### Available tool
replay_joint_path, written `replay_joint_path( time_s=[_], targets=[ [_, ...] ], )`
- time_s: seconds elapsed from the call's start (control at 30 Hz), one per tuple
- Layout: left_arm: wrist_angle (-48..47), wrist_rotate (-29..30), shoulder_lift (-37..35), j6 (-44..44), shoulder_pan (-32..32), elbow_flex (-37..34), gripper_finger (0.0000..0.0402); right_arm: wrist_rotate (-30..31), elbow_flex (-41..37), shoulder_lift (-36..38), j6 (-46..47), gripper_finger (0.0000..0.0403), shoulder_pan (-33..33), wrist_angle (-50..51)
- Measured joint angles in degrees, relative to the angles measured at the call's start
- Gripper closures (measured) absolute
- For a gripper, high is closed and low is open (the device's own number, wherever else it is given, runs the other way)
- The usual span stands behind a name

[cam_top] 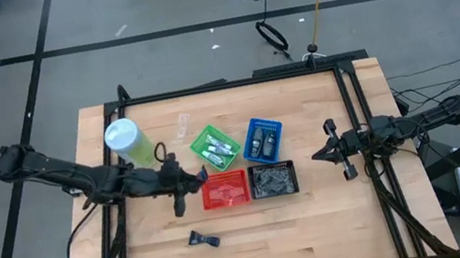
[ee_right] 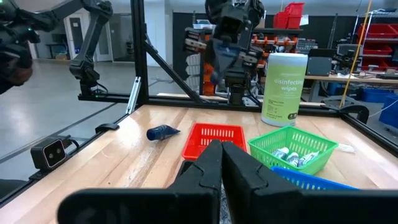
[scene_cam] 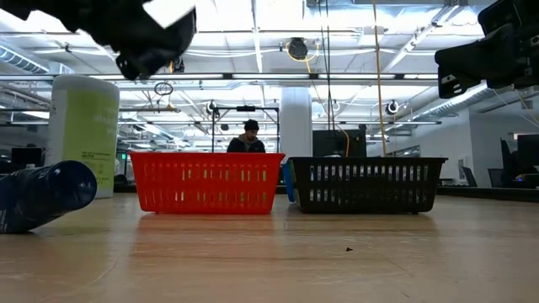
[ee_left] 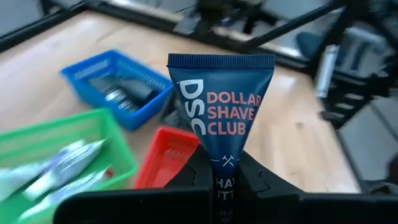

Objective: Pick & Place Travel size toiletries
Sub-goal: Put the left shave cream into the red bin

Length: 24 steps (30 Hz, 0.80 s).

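High: my left hand at 9 o'clock of red basket, short of rim; early release drops tube on surface. Right hand parked at 3 o'clock, pinched empty.
Low: spare blue tube loose on surface, may roll.
Left wrist: hand clamps dark blue tube by base only; could slip or swing.

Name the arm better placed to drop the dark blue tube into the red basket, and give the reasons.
Left. The left gripper is shut on the dark blue tube right beside the red basket. The right gripper waits empty and shut beyond the black basket, farther off.
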<state>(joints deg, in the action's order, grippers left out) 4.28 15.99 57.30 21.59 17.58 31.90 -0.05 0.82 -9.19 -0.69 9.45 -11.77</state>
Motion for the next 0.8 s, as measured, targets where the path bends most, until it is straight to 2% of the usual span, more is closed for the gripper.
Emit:
replay_joint_path(
  time_s=[0.2,0.4,0.6,0.8],
  targets=[
    [-5.2,-0.9,4.0,3.2,-2.0,3.5,0.0394,0.0,0.0,0.0,0.0,0.0403,0.0,0.0],
    [-11.8,-2.5,11.9,0.4,-2.1,12.8,0.0394,0.0,0.0,0.0,0.0,0.0403,0.0,0.0],
    [-24.6,-2.6,20.9,-0.2,-2.3,22.9,0.0392,0.0,0.0,0.0,0.0,0.0403,0.0,-0.1],
    [-29.6,-3.0,28.0,-0.2,-3.8,27.6,0.0394,0.0,0.0,0.0,0.0,0.0403,0.0,0.0]
  ],
)
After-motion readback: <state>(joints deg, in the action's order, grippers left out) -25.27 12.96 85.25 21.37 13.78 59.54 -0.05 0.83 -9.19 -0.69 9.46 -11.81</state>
